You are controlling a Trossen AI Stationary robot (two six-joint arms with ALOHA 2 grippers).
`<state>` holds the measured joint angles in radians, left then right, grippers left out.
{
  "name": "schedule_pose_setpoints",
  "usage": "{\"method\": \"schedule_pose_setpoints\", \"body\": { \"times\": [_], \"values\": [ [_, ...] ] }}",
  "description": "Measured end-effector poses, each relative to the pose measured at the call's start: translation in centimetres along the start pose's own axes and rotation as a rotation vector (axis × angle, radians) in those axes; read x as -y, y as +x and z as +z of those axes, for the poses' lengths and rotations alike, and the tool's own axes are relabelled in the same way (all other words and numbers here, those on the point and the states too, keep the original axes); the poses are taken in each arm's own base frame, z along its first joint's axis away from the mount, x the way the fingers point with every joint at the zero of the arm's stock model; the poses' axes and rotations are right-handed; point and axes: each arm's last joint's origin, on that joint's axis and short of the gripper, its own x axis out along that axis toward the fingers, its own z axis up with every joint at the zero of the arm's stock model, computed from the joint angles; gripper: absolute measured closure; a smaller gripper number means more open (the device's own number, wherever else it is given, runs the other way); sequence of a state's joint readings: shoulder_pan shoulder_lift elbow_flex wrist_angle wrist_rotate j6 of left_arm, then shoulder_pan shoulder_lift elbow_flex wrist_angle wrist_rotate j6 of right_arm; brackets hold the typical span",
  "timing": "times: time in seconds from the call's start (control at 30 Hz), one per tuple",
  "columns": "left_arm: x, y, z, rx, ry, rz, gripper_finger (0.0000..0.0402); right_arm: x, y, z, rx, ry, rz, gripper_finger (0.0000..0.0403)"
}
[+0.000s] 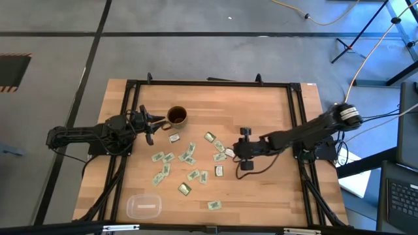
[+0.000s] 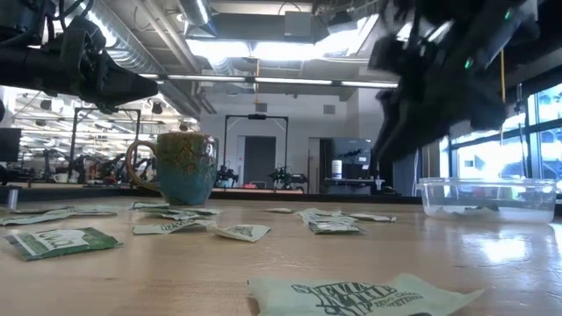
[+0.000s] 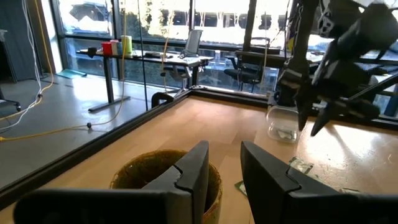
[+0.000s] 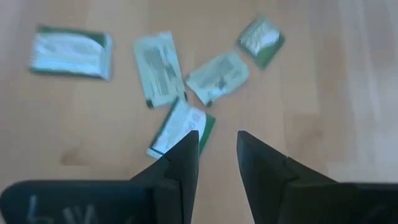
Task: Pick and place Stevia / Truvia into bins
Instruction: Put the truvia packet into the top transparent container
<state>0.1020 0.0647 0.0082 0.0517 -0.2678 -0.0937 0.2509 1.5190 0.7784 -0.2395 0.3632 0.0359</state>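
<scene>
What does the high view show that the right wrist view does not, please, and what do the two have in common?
Only the high view shows the whole table, the brown mug with the left hand beside it, a clear bin near the front edge, and the full scatter of sachets.

Only the right wrist view shows the right hand close up, its fingers parted and empty above one green and white sachet.

Both show the wooden tabletop and the cluster of sachets below the right hand.
</scene>
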Motion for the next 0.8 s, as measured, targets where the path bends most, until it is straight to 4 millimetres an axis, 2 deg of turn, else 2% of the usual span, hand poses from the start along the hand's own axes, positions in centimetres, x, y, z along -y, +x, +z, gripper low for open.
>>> {"method": "schedule_pose_setpoints", "body": {
  "times": [0.23, 0.53, 0.8],
  "values": [
    [0.0, 0.0, 0.0, 0.000, 0.000, 0.000, 0.0313, 0.1, 2.8, -0.4, -0.043, 0.043, 0.094, 0.0290],
    [0.0, 0.0, 0.0, 0.000, 0.002, -0.001, 0.0313, 0.5, 4.1, -0.9, -0.084, 0.075, 0.194, 0.0290],
    [0.0, 0.0, 0.0, 0.000, 0.002, 0.000, 0.0313, 0.8, 5.2, -1.4, -0.123, 0.110, 0.197, 0.0291]
  ]
}}
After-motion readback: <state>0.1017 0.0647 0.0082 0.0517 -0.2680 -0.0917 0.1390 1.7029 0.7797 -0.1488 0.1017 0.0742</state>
